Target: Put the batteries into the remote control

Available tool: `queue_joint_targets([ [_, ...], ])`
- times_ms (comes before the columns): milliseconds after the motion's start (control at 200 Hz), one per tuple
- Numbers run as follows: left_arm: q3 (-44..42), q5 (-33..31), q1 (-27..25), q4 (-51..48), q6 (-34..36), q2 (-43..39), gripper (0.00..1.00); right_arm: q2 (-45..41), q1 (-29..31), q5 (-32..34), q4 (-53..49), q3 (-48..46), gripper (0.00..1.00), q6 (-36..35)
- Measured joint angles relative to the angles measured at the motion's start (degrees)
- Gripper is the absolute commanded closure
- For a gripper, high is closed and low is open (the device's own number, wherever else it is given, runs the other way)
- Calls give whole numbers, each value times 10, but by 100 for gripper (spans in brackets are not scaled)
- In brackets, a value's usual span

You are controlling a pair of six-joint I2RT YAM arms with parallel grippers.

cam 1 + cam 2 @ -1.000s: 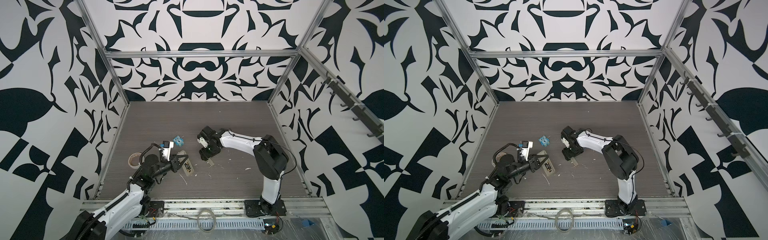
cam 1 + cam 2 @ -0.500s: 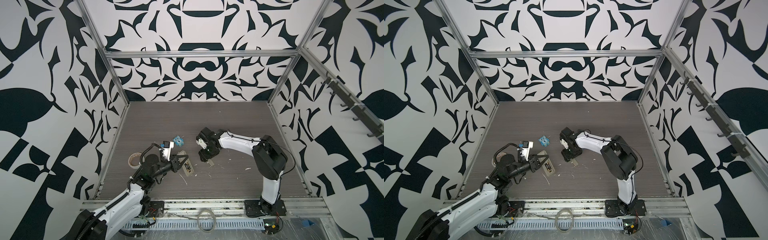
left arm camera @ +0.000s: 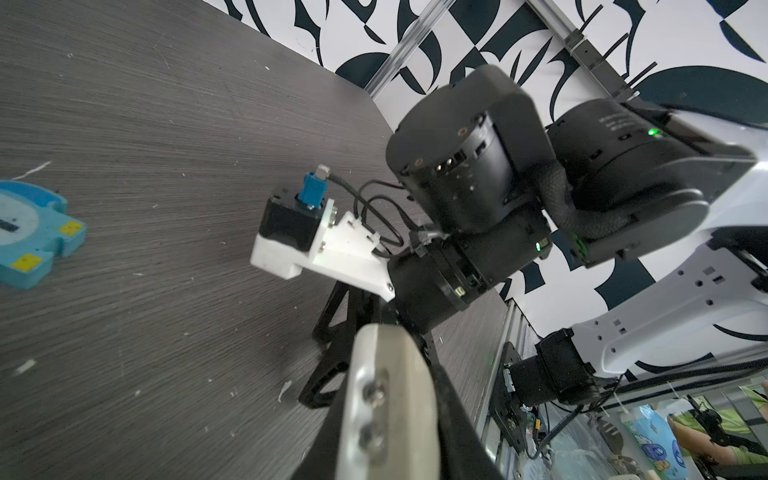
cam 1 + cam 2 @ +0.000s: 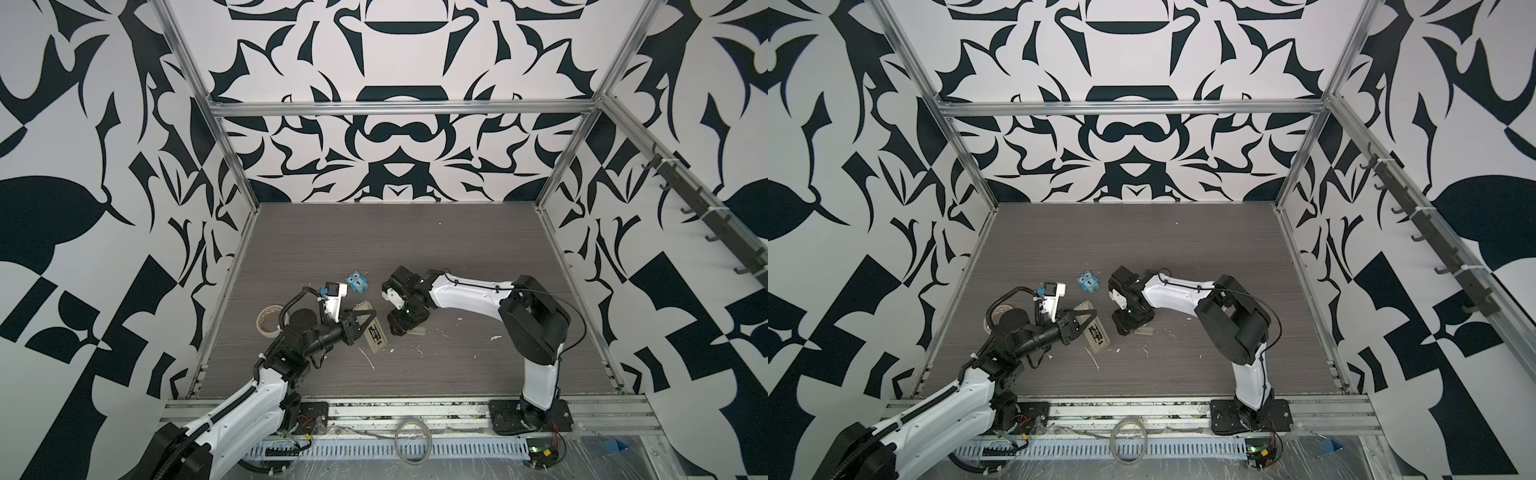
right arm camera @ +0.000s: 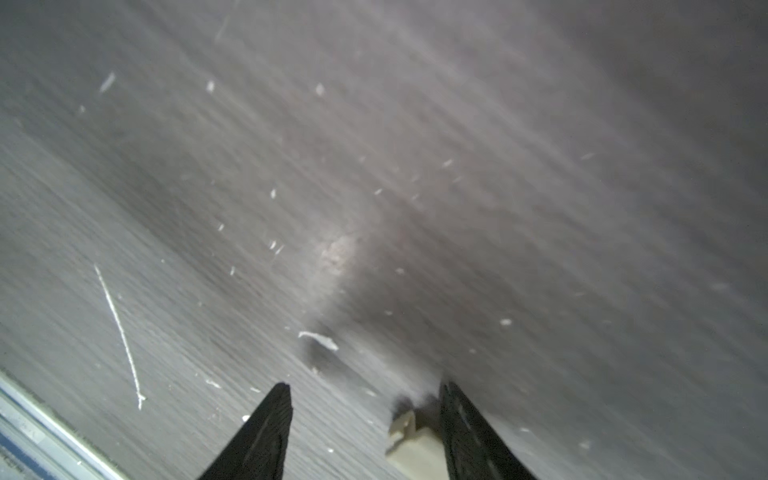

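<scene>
My left pincer (image 4: 362, 322) clamps the remote control (image 4: 380, 347), batteries (image 4: 375, 333) in its bay; right pincer (image 5: 365, 386) half-open astride the cover plate (image 5: 409, 436).

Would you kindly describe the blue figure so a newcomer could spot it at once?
On the grey table, look near the middle, just beyond the far end of the pale remote control. The blue figure is owl-shaped, marked "1", the only blue object lying there.
</scene>
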Motion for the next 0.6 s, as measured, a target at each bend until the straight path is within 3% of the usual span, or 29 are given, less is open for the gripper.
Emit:
queue_joint_targets([
  [365, 0, -5, 0, -13, 1, -14, 100, -40, 30, -13, 19, -54, 41, 40],
  [600, 0, -5, 0, -12, 1, -9, 100, -105, 36, -11, 0, -64, 37, 60],
])
